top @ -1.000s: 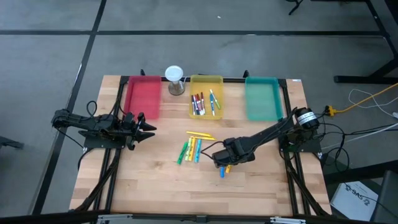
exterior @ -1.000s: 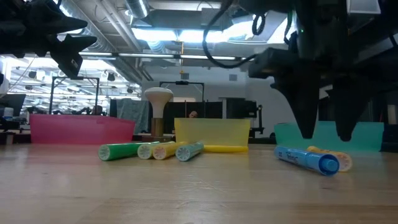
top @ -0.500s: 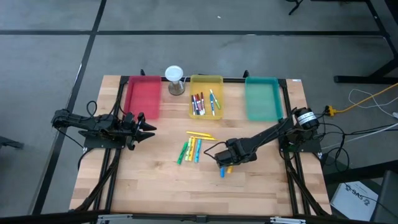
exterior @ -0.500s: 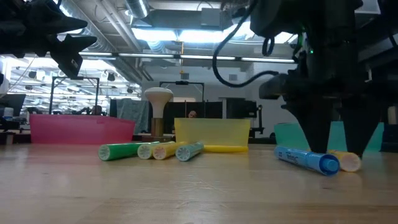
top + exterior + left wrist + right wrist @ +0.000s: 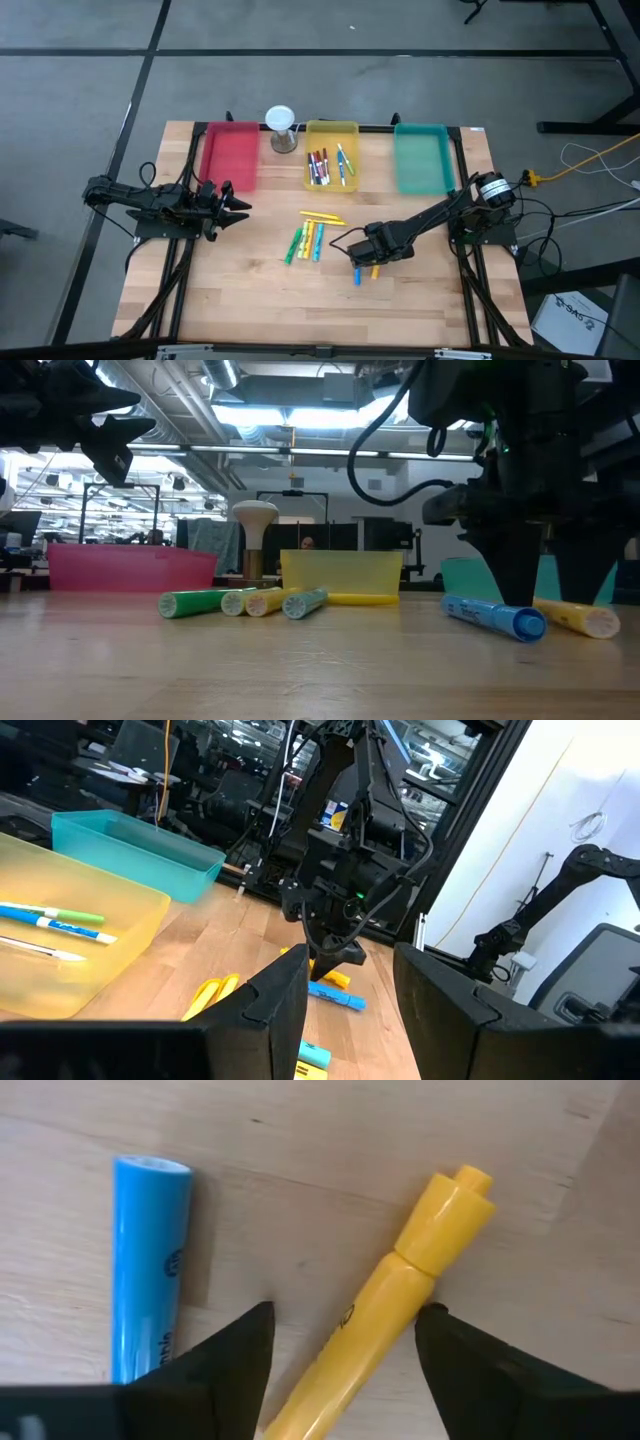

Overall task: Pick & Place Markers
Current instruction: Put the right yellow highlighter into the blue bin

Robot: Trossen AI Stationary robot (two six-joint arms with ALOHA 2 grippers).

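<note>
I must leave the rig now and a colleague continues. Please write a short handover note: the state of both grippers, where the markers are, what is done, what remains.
Right gripper: jaws open, down at the table, straddling the yellow marker; not closed on it. The blue marker lies beside it on the wood.
Left gripper: waits above the table's left side, holds nothing.
Done: several markers lie in the yellow tray.
Left: the yellow and blue ones, plus the loose cluster of markers at mid-table.
Red tray and teal tray hold no markers.

text: none legible | blue marker (image 5: 147,1270): print too blurred to read
</note>
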